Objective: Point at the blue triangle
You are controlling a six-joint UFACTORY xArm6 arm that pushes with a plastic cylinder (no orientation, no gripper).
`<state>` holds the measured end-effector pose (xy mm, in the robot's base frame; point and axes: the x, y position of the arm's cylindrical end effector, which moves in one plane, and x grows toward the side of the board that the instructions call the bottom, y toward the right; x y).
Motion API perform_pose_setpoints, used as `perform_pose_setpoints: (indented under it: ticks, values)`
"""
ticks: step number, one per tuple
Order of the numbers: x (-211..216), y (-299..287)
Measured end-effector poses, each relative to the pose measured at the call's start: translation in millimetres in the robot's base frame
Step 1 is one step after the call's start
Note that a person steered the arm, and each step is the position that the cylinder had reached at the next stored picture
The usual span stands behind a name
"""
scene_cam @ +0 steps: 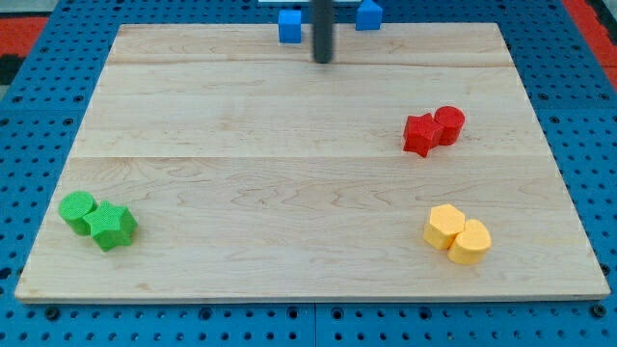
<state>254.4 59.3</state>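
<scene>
Blue blocks (290,26) (368,13) flank my tip (323,60); end effector: a bare rod, holding nothing.

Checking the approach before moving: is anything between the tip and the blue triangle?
Nothing visible. My tip sits between two blue blocks at the view's top; the blue triangle is up and to the view's right, the blue cube to the left.

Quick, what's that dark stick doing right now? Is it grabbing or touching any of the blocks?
My tip: a plain rod, grabbing nothing, touching no block.
It stands near the view's top, between the blue square block and the other blue block, closer to the square one.
</scene>
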Motion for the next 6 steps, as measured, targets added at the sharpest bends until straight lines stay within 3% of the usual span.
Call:
perform_pose_setpoints:
  ticks: [1, 2, 4, 6]
  values:
    - [-33, 104]
    - [-63, 118]
    - [-63, 101]
    - [-27, 47]
